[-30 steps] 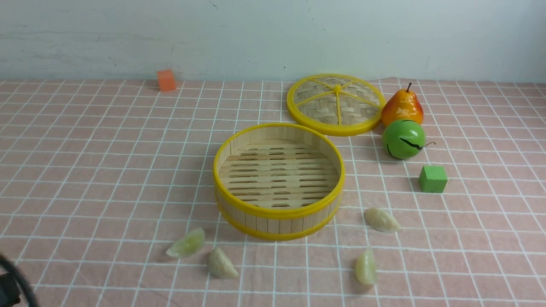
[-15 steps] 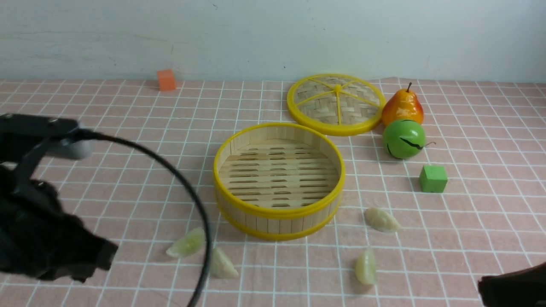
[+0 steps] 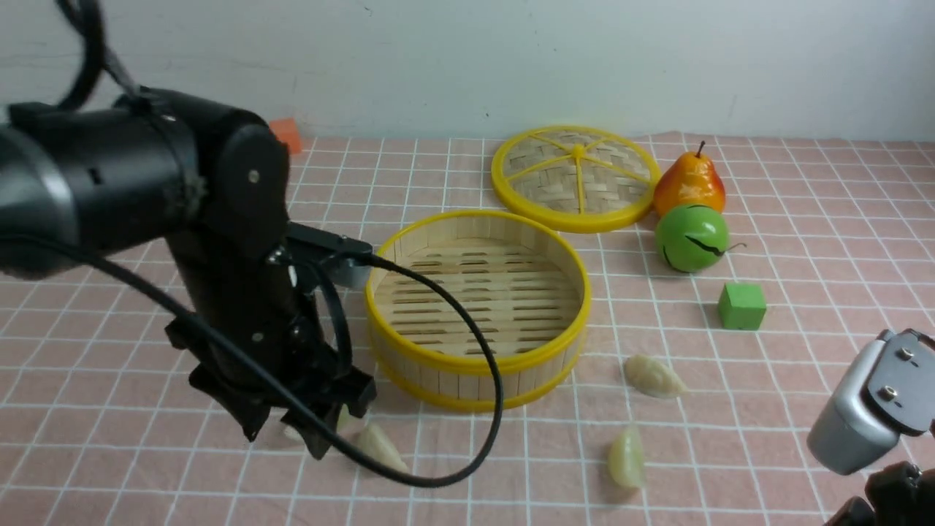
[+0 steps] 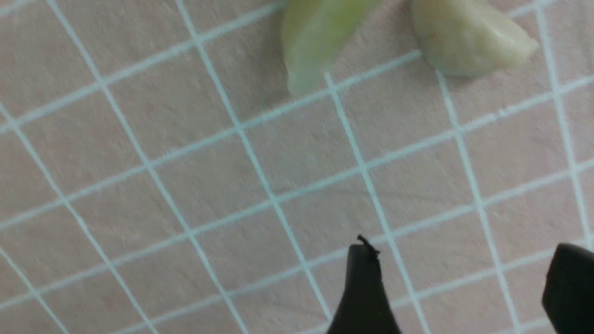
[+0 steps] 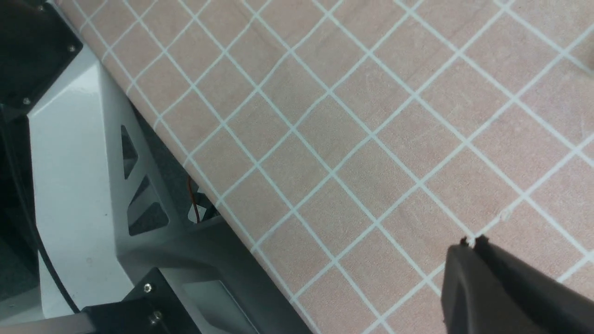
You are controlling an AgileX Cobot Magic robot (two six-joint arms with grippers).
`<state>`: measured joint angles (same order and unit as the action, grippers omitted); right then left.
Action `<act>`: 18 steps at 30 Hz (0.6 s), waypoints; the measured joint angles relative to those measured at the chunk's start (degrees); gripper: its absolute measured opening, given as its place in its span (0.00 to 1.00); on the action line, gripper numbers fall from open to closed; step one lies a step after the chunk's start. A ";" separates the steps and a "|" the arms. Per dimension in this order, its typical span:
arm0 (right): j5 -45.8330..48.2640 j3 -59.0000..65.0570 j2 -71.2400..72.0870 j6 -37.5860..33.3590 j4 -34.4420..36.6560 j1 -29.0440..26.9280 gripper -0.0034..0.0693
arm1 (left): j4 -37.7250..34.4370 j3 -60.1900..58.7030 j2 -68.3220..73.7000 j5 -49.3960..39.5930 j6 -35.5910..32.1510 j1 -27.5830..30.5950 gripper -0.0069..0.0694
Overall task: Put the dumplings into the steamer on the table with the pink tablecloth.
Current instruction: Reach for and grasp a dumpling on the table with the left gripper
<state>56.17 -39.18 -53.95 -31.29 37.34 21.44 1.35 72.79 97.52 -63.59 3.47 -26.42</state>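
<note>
- Currently, front view: steamer (image 3: 476, 363) sits mid-frame, no dumplings in it. Left gripper (image 3: 288, 438) hangs lower left of centre, over the two left-side dumplings; one of those, pale (image 3: 381, 447), lies lower centre-left, its neighbour mostly hidden by the gripper. Other two: a cream dumpling (image 3: 653, 376) right of the steamer and a yellow-green dumpling (image 3: 626, 458) below it, lower right of centre. Right arm (image 3: 873, 405) is in the lower right corner.
- Vs earlier frames, same view: a second ago just a bit of left arm at the lower left edge; now it reaches the steamer's near-left side. Right arm has come into the corner. Dumplings and steamer unmoved.
- Left wrist view: jaws spread, nothing between them but pink tablecloth (image 4: 222, 181). Greenish dumpling (image 4: 320, 41) at top centre, pale one upper right.
- Right wrist view: right gripper (image 5: 475, 241), lower right, jaws pressed together, empty.
- Step looks like approach for first pick. Next: line left jaws up on one dumpling, lower, pinch without nudging its neighbour.
</note>
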 joint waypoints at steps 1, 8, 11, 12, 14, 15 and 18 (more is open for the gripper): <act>-0.32 0.00 0.00 0.00 -0.06 0.00 0.05 | 1.64 0.05 1.55 1.55 -0.12 0.00 0.75; -0.45 0.00 0.00 0.00 -0.67 0.00 0.06 | 11.46 0.27 7.01 11.02 -0.51 0.00 0.76; -0.21 0.00 0.00 0.00 -1.23 0.00 0.06 | 12.39 0.32 8.87 14.11 -0.58 0.00 0.77; -0.21 0.00 0.00 0.00 -1.29 0.00 0.06 | 12.39 0.32 8.99 14.27 -0.58 0.00 0.77; -0.15 0.00 0.00 0.00 -1.76 0.00 0.06 | 11.67 0.32 10.73 15.34 -0.58 0.00 0.77; -0.15 0.00 0.00 0.00 -1.86 0.00 0.06 | 10.88 0.32 11.60 15.58 -0.58 0.00 0.77; -0.21 0.00 0.00 0.00 -1.91 0.00 0.06 | 9.24 0.32 13.30 15.73 -0.58 0.00 0.76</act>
<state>55.96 -39.18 -53.95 -31.29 35.43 21.44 10.59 73.11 110.82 -47.86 2.89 -26.42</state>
